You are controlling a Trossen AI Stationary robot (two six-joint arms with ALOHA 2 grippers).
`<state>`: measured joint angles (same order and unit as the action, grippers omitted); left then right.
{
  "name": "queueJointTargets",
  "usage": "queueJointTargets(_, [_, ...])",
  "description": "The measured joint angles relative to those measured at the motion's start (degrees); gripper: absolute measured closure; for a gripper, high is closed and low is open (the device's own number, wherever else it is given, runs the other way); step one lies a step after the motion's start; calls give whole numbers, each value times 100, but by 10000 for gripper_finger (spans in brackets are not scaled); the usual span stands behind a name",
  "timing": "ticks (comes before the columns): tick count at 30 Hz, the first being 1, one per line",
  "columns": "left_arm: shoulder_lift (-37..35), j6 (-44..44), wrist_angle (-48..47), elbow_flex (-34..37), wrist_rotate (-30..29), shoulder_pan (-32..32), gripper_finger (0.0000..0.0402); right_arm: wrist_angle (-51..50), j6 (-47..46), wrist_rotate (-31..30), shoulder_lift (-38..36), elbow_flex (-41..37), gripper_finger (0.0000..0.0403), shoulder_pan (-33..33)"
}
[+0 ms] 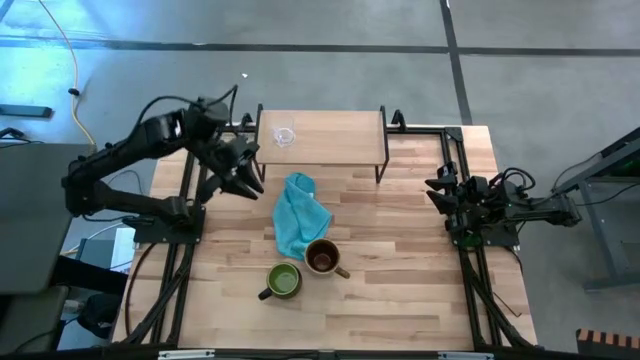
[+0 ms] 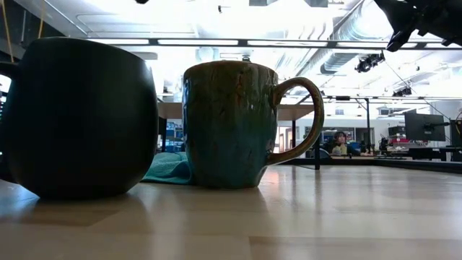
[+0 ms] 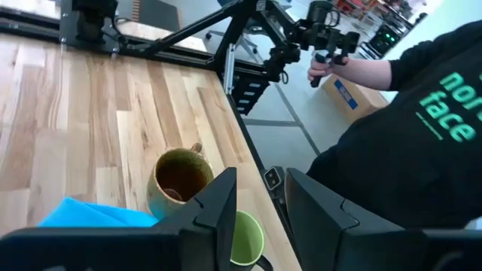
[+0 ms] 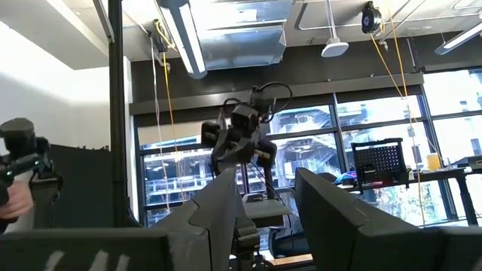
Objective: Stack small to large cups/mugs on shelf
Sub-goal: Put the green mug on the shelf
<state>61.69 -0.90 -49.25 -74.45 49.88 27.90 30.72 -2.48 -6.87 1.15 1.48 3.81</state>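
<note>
Wood tabletop [image 1: 400, 290]: pale striped planks, seen from above, with black frame rails along both sides.
Shelf [image 1: 335, 138]: small light-wood board on thin black legs at the far edge of the table; its long side runs left to right.
Glass cup [image 1: 285, 136]: tiny, clear and round, standing upright on the left part of the shelf, mouth up.
Olive-tan mug [image 1: 321, 257]: glazed, mottled green-brown outside and brown inside; upright on the tabletop in the near half, just below the cloth, its handle pointing toward the near right.
Dark mug [image 1: 283, 280]: rounded, matt black outside and bright green inside; upright just to the near left of the olive-tan mug, handle pointing toward the near left. The two mugs stand close together; I cannot tell whether they touch.
Cloth [image 1: 299, 212]: teal-blue fabric, crumpled, lying lengthwise between the shelf and the mugs.
Left gripper [image 1: 243, 183]: over the table at the shelf's left end, near the cloth, fingers pointing toward the mugs; jaws partly apart and holding nothing.
Right gripper [image 1: 437, 190]: parked at the right edge of the table, well apart from the cups; its fingers stand apart with nothing between them.
Person [image 3: 407, 128]: beside the table in a dark top with green lettering, one hand on a black control handle.
</note>
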Motion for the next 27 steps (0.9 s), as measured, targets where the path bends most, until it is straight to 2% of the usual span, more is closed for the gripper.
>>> queueJointTargets(5, [-363,580,702,638,-343,-344,298,-1,0,0,0,0,275,-1])
queueJointTargets(11, [-540,1034,1337,1032,-697,-798,298,-2,0,0,0,0,275,-2])
queueJointTargets(27, [-516,1760,1844,1643,-1719,-2058,298,-13,-2,0,0,0,275,0])
